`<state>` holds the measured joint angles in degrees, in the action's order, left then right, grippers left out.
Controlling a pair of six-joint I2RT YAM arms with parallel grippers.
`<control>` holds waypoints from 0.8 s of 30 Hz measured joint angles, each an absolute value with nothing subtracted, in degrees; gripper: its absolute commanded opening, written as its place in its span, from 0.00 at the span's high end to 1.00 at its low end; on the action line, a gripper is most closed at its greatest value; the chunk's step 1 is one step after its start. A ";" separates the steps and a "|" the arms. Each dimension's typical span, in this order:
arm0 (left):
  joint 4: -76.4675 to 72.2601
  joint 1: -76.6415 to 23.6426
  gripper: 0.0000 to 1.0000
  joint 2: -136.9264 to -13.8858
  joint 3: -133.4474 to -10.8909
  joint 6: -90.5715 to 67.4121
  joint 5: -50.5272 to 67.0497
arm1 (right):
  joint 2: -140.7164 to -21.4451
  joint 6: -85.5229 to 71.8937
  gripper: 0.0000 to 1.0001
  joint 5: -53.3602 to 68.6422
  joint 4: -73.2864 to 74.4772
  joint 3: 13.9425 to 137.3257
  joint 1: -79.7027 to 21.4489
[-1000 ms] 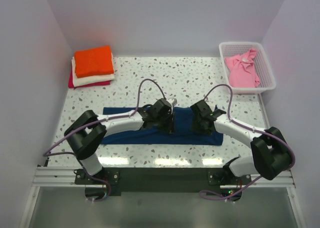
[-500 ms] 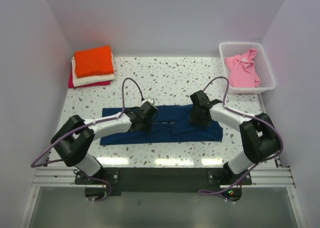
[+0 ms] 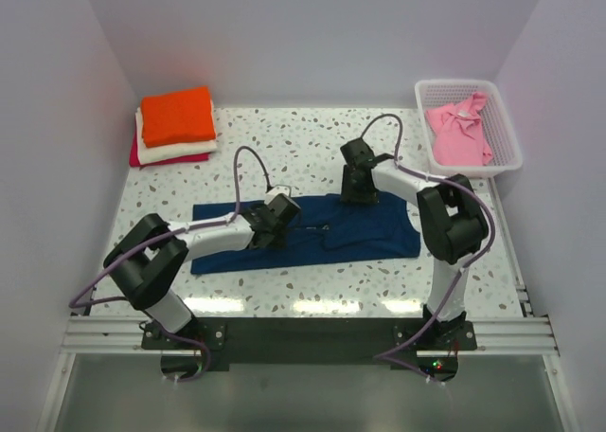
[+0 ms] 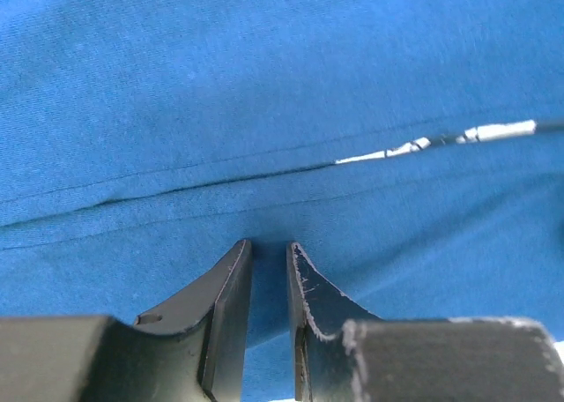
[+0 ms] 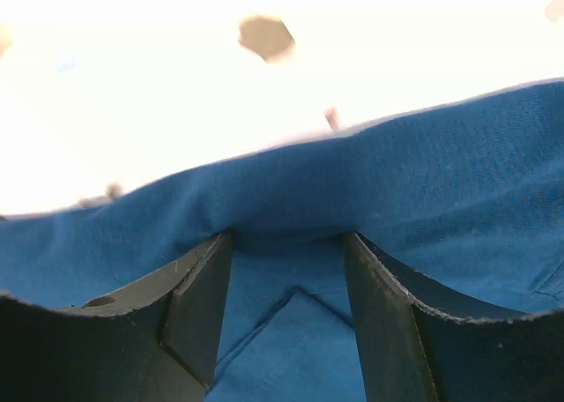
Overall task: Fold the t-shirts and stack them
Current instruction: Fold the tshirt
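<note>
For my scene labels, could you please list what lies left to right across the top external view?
Stack of folded orange, cream and magenta t-shirts → left pincer → right pincer → white plastic lattice basket holding pink t-shirt.

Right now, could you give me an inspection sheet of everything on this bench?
Surface: speckled terrazzo tabletop.
Job's things: navy blue cloth t-shirt laid at centre; folded stack of orange, cream and magenta t-shirts far left; pink cloth t-shirt in white plastic lattice basket far right.
Clutter: nothing seen.
Grippers: left fingers slightly apart on the navy shirt; right fingers open, straddling its far edge.
Cables: purple cables arch above the tabletop.
Surroundings: plain pale walls.
</note>
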<state>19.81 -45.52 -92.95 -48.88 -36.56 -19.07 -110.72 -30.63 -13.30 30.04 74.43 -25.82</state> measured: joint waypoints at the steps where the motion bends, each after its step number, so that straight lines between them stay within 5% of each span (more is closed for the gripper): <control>1: 19.31 -45.65 0.73 -92.58 -48.38 -36.80 -18.85 | -111.90 -30.06 0.44 -13.04 30.22 76.09 -25.76; 19: 9.08 -52.27 0.72 -91.37 -44.91 -52.10 -3.86 | -132.94 -21.34 0.42 -3.29 32.97 108.66 -25.41; 24: 2.50 -52.73 0.65 -96.27 -47.33 -56.66 2.76 | -139.68 -19.25 0.40 1.30 35.35 120.27 -25.45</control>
<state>2.50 -52.73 -96.27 -47.33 -56.66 2.76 -139.68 -19.25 1.30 35.35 120.27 -25.45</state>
